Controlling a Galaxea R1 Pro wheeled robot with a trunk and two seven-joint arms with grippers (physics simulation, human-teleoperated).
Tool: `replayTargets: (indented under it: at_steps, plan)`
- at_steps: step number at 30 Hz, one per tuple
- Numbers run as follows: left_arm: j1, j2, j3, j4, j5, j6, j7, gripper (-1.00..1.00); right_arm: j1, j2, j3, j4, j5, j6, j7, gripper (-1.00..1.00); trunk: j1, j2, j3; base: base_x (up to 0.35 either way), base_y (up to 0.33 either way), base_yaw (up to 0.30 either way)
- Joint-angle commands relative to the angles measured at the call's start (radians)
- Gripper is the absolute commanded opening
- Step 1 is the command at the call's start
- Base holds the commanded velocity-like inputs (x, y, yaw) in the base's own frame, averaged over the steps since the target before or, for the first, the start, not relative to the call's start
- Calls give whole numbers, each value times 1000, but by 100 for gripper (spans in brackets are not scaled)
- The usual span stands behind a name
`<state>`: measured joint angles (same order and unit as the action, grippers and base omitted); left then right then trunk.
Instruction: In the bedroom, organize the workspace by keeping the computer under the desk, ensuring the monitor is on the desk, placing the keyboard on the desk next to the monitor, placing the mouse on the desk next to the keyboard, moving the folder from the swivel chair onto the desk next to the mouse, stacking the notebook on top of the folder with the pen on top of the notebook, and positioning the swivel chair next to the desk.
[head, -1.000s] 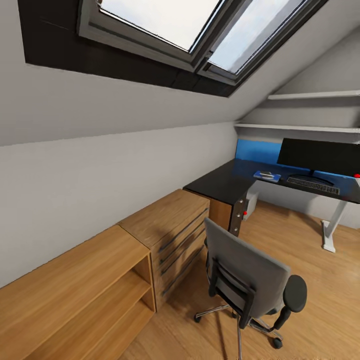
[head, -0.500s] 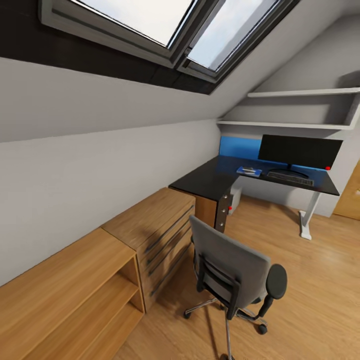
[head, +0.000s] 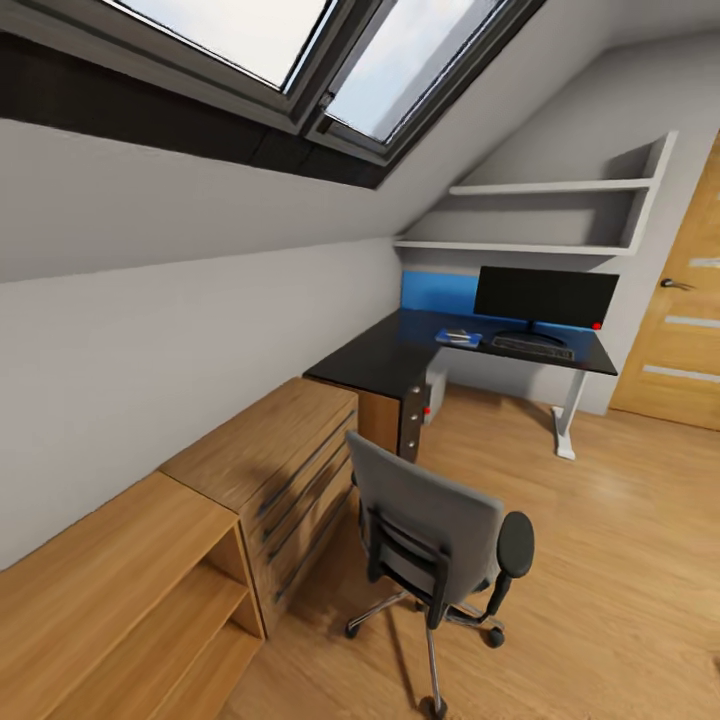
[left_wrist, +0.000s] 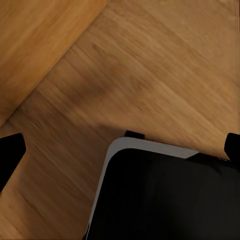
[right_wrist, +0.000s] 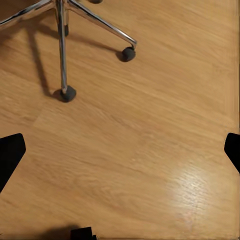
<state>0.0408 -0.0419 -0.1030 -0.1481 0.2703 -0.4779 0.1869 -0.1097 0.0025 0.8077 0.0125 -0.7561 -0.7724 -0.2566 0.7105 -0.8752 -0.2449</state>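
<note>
Chair step in hand, as I read it.

On the head camera I see the swivel chair (head: 440, 545) on open floor, near the wood drawers and well apart from the desk (head: 400, 352). On the desk stand the monitor (head: 544, 296) and keyboard (head: 531, 347), with the folder (head: 459, 338) beside them; what lies on it is too small to tell. The computer (head: 435, 393) sits underneath. Both wrist cameras look down at floor; my left gripper (left_wrist: 120, 150) and right gripper (right_wrist: 120, 150) have fingertips spread wide, holding nothing. Next I'd drive up to the chair and push it deskward.
</note>
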Motion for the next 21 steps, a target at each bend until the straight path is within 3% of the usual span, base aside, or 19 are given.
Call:
replayTargets:
  at_steps: [1,9,21]
  plan:
    - [1,0,-9,-2,6,-1,6,100,-1,0,8,1,2,-1,-9,100,0,-1,-1,0,191,-262]
    - [1,0,-10,-2,6,0,6,100,-1,0,8,1,1,-1,-9,100,0,-1,-1,0,199,-262]
    - [1,-1,-11,-2,6,1,6,100,-1,-1,8,1,1,-1,-9,100,0,-1,-1,0,37,-262]
